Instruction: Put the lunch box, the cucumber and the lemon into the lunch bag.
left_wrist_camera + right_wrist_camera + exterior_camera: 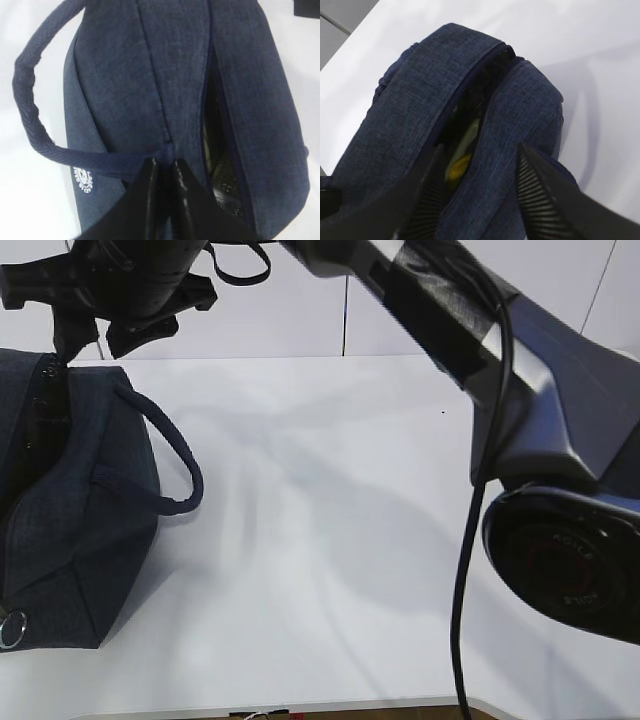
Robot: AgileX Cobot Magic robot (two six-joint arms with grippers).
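Trouble from this point would most likely come from the lunch bag itself, which sits at the left edge of the white desk with its top slit only narrowly parted. The left hand is pinched tight on a fold of the navy fabric beside the base of a loop handle; if that fold slips free, the slit could sag shut or the soft bag could tip. The right hand is at the opening with its ribbed fingers closed on the navy fabric, one finger to each side of the right-hand flap. A careless pull on that flap might drag the bag sideways. Through the gap, the right wrist view shows something yellow, probably the lemon, with a pale green edge above it that may be the lid of the lunch box. The cucumber cannot be made out in any view, so whether it is inside stays uncertain. No task item lies on the visible desk, which suggests packing is nearly or wholly complete, though the narrow opening hides too much to be sure.
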